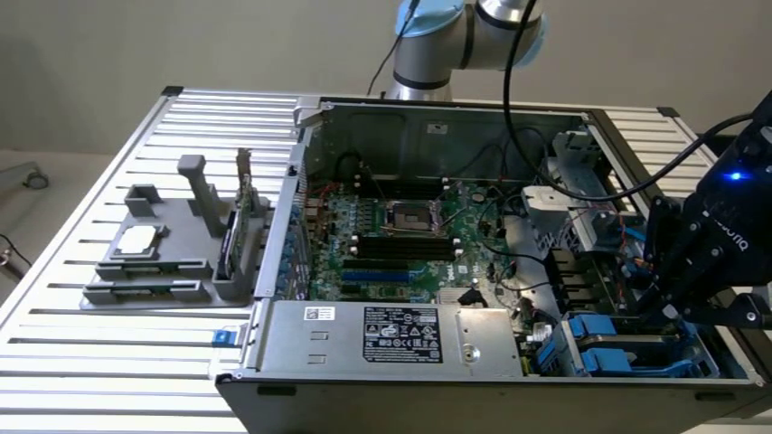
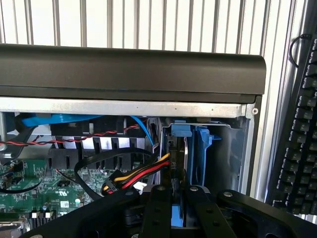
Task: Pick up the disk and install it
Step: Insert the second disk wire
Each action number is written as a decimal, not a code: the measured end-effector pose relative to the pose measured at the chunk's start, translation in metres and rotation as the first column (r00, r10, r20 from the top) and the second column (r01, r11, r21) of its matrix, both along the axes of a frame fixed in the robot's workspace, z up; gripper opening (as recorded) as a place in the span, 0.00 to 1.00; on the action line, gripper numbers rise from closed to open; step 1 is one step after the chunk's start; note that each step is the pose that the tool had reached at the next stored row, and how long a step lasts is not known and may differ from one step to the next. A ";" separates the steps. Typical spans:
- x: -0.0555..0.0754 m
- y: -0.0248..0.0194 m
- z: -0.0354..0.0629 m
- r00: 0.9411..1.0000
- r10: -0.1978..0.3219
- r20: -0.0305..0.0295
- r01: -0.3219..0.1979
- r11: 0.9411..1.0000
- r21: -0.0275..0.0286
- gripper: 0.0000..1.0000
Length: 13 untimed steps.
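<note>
Inside the open computer case (image 1: 422, 117), at its drive bay, the blue-framed disk (image 2: 179, 173) is clamped edge-up between the gripper (image 2: 179, 198) fingers

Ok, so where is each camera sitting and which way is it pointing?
Exterior view: off the arm, above the table, looking down into the open computer case; the arm's elbow and the black tool show, at the drive bay.
Wrist view: on the wrist, looking along the tool's fingers into the bay, at the disk in its blue carrier, which the fingers close around.
Shared: the tool, blue carriers, motherboard.
</note>
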<state>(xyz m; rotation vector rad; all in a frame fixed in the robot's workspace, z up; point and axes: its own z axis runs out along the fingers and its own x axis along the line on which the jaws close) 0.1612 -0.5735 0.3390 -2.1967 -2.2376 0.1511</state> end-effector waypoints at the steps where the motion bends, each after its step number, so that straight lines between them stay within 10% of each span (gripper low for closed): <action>1: 0.000 0.0001 0.0000 1.000 0.000 0.000 0.000 1.000 0.000 0.16; 13: 0.000 0.0015 0.0001 1.000 0.000 0.000 0.000 1.000 0.000 0.16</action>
